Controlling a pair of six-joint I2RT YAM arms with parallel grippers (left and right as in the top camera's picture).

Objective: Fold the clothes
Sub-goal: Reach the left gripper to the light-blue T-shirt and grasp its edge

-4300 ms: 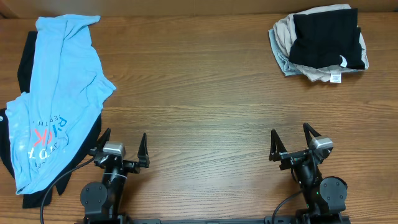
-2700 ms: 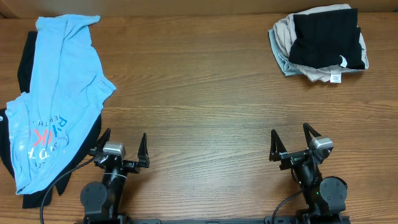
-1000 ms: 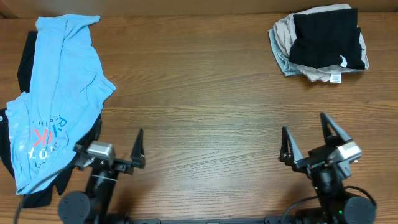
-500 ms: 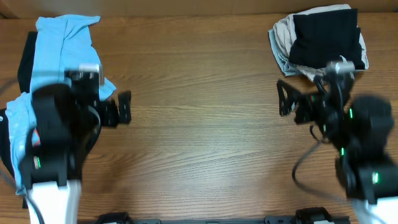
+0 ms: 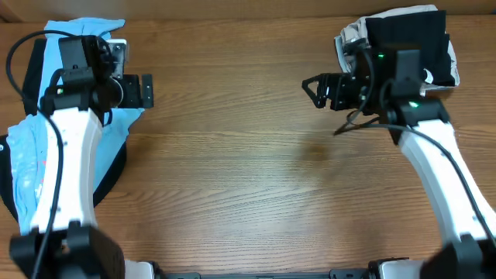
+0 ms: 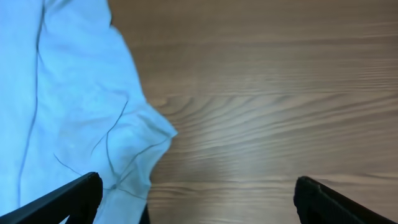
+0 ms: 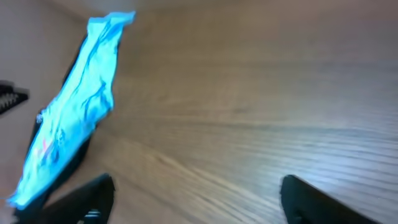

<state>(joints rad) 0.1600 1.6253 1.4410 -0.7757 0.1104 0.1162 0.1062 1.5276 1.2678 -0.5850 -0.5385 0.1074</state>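
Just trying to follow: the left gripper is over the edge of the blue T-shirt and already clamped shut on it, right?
Not clamped. The left wrist view shows the left gripper over the edge of the blue T-shirt, but wide open, gripping nothing.

the overhead view looks straight down on the whole tabletop (image 5: 248, 155) from well above. the left wrist view looks down from close by, its fingers (image 6: 68, 199) at the bottom corners. the right wrist view, blurred, faces low across the tabletop. all three share the light blue t-shirt (image 7: 81, 106).
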